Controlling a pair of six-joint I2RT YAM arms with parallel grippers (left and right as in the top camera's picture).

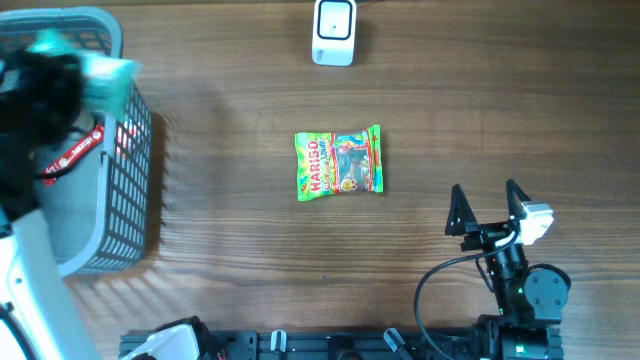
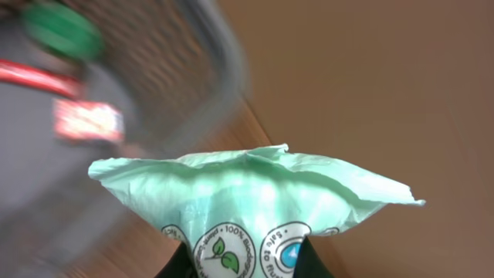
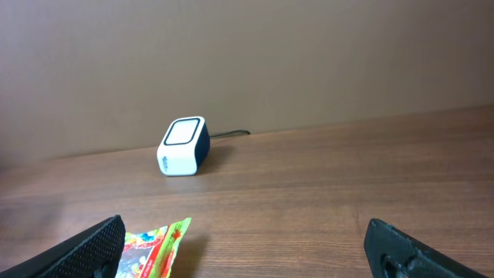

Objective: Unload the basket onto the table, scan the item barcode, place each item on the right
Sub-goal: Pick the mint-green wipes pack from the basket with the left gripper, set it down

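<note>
Left claw (image 2: 245,269) was pinched narrow on the lower end of a pale green packet (image 2: 255,193). Only the dark tips of my fingers (image 2: 176,270) showed at the bottom of the wrist view, and the rest was cut off. Round printed marks on the packet ran out of frame, so I could not read them.

From overhead that arm was a dark smear above the grey basket (image 1: 120,190) at the far left corner of the worktop (image 1: 450,100), with the packet a mint blur beside it. Red and white shapes lay inside the basket, too smeared for me to tell what they were.

Right claw (image 1: 490,205) stood wide with nothing in it, close to the near edge towards the right corner. A Haribo bag (image 1: 338,162) lay flat at the middle of the worktop, well apart from both claws. My right wrist view caught only its upper corner. The white scanner (image 1: 333,32) sat at the far edge.
</note>
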